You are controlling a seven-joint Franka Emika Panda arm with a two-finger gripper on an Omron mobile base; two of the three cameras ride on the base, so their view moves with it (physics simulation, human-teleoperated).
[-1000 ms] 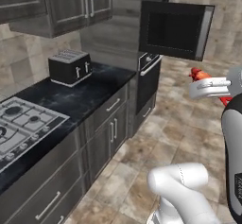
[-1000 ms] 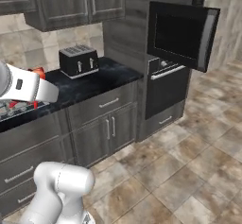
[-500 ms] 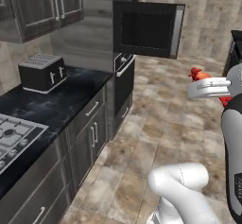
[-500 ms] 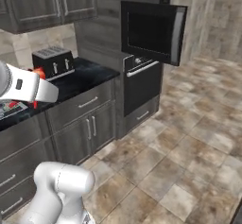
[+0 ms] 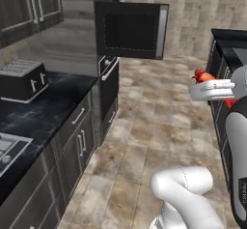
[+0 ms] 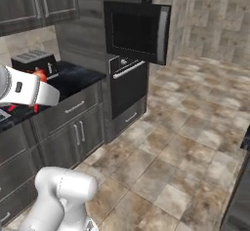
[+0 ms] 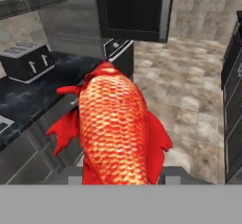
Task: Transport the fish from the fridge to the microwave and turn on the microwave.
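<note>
The fish is red-orange and scaly, and in the hand view it stands large between the dark fingertips of my gripper, which is shut on it. In the left base view the fish pokes out beyond the white hand at the right, high above the floor. In the right base view its red fins show behind the hand at the left. The microwave is a black box built in above the oven. Its dark-window door stands swung open. The fridge is out of view.
A black oven sits under the microwave. A black toaster stands on the dark counter, beside a stove top. A dark cabinet block stands at the right. Tiled floor lies between.
The whole picture has shifted: the base has moved, so the microwave and oven and the toaster have slid left. The fish stays in the gripper.
</note>
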